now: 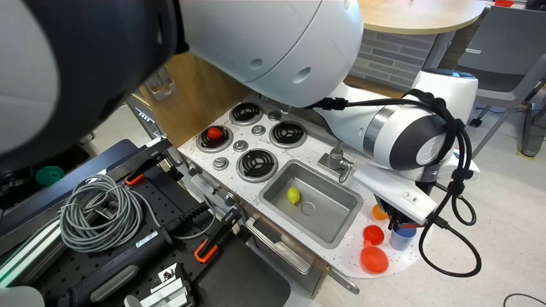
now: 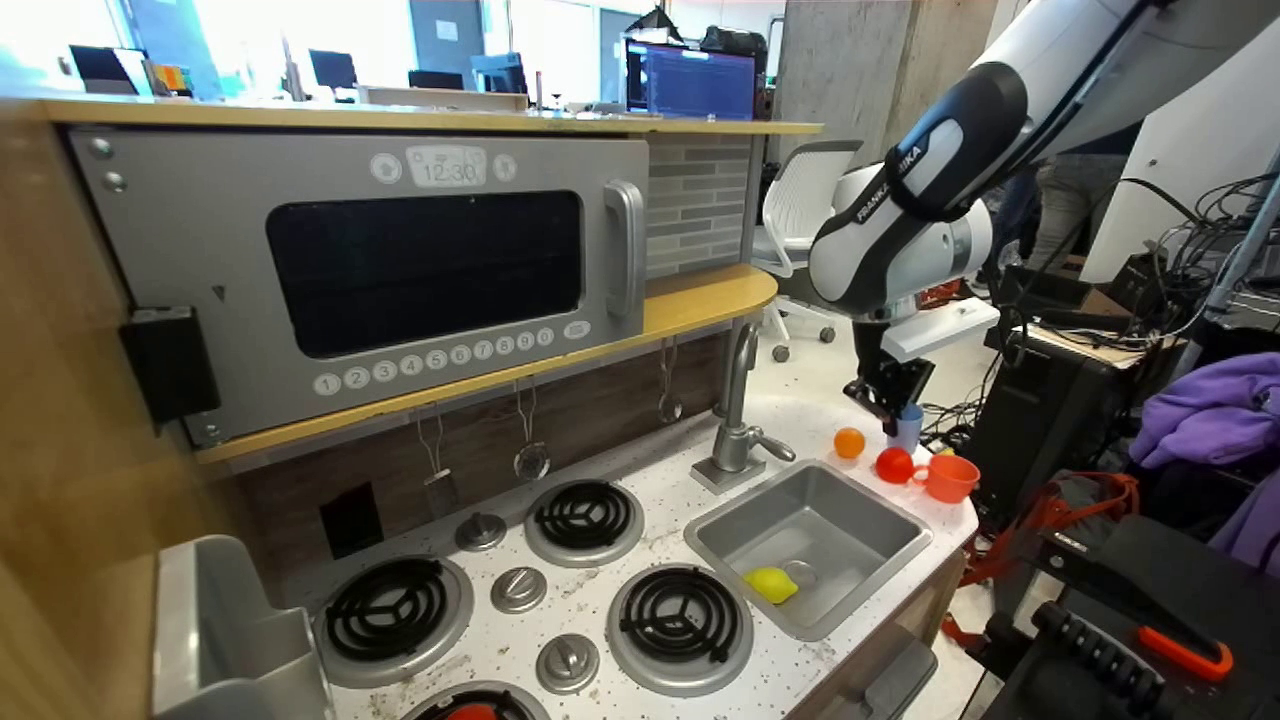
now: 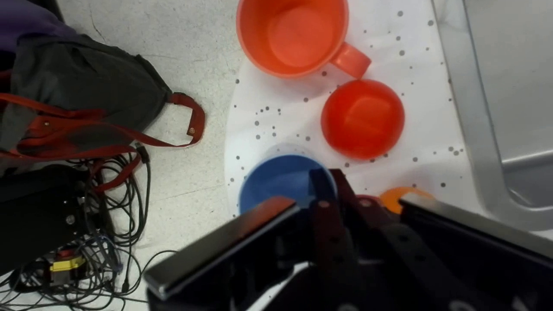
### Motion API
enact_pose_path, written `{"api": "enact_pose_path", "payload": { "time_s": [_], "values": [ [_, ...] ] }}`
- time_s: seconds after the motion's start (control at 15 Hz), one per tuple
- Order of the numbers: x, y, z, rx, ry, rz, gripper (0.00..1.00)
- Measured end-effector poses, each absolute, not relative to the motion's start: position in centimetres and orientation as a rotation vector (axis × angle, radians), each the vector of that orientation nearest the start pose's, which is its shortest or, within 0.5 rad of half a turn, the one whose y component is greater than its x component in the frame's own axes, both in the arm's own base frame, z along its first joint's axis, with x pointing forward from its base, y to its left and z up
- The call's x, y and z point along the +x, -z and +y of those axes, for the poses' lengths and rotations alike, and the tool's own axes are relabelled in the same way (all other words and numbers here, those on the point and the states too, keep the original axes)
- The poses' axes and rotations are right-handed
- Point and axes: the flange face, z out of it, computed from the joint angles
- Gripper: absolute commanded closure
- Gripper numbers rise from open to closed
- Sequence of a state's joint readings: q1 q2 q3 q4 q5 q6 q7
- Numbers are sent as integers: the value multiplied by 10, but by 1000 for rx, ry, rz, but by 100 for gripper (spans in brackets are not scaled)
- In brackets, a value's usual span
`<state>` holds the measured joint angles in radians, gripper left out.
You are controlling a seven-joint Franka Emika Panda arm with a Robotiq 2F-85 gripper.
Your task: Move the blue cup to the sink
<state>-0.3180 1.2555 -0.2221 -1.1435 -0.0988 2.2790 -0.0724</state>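
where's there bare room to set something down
Free: in the rectangular grey metal sink, between the yellow lemon and the side nearest the round red ball. Crowded: the rounded white countertop end, with that ball, an orange ball, red plastic cup and blue plastic cup.

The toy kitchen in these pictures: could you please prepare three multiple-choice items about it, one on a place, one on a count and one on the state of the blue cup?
1. Where is the yellow lemon?
A) on the chair
B) in the sink
C) on the floor

2. How many coil burners show?
A) two
B) three
C) four

3. How is the blue cup turned?
A) upright
B) on its side
C) upside down

1 B: both exterior views show it inside the sink's walls.
2 C: an exterior view shows four, one with a small red object on it.
3 A: the wrist view looks down into its open top.
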Motion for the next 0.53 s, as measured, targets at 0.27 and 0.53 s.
{"api": "enact_pose_path", "payload": {
  "time_s": [0.27, 0.53],
  "values": [
    [653, -42, -337, -3353, -209, 448, 99],
    [656, -85, -316, -3337, -96, 361, 99]
  ]
}}
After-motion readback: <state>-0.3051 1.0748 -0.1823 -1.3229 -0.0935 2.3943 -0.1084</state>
